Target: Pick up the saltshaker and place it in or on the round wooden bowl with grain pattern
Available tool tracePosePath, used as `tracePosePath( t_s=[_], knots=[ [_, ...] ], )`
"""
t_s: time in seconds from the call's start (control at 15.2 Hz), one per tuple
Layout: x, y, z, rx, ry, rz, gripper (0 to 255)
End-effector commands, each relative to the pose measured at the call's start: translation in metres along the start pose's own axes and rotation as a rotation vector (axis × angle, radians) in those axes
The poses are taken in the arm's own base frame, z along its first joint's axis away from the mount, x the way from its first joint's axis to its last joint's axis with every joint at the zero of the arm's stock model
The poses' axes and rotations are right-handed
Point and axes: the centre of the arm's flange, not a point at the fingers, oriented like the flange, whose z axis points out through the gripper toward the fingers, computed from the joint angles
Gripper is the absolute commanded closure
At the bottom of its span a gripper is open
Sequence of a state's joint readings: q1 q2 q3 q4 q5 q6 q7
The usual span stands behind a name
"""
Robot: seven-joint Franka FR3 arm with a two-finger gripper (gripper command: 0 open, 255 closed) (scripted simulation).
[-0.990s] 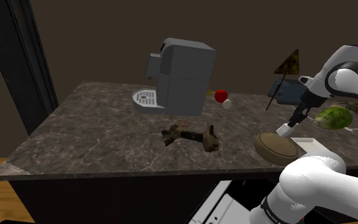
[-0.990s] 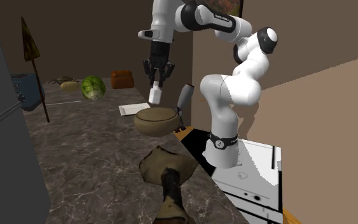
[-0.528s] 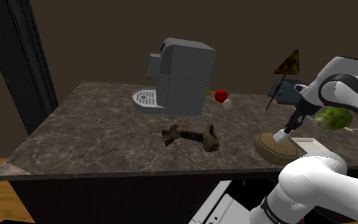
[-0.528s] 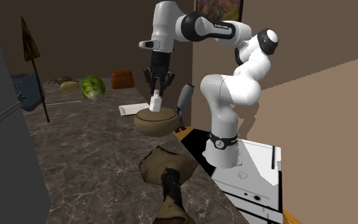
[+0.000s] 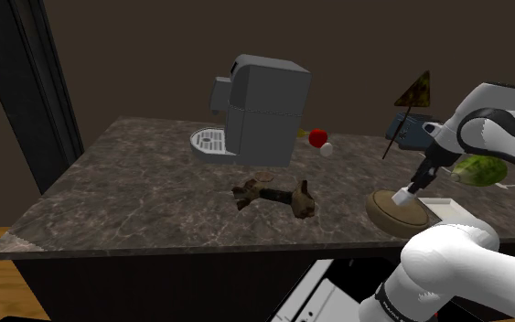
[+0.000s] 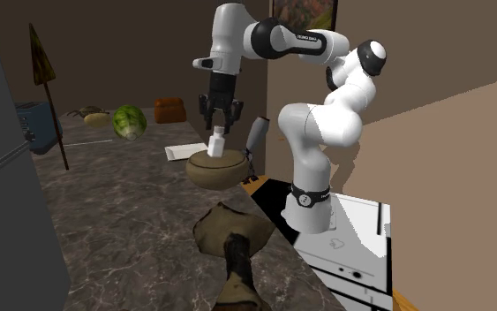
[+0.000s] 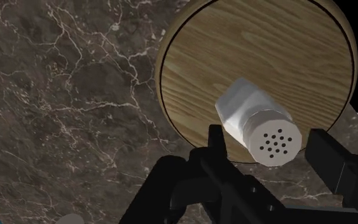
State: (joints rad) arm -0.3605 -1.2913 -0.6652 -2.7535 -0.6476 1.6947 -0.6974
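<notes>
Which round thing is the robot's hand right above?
The wooden bowl, with the white saltshaker in it. The green vegetable and red ball sit farther off.

Dark letters "FRAN" legible on the white arm link (image 5: 500, 130) up behind the gripper (image 5: 409, 191), cut short by the shoulder view's right edge. Small dark lettering along that link (image 6: 312, 40) above the gripper in the second exterior view, too small to read.

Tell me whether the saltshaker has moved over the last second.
Yes. In the second exterior view the saltshaker has come down: it hung clear above the wooden bowl and now sits tilted at the bowl's top.
</notes>
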Motion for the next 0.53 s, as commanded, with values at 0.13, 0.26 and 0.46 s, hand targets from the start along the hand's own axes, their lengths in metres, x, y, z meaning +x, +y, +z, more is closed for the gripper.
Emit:
tracePosePath(
  t_s=[0.13,0.26,0.46],
  knots=[
    [0.0,0.0,0.0,0.0,0.0,0.0,0],
    [0.0,0.0,0.0,0.0,0.0,0.0,0],
    [0.0,0.0,-0.04,0.0,0.0,0.0,0]
  ],
)
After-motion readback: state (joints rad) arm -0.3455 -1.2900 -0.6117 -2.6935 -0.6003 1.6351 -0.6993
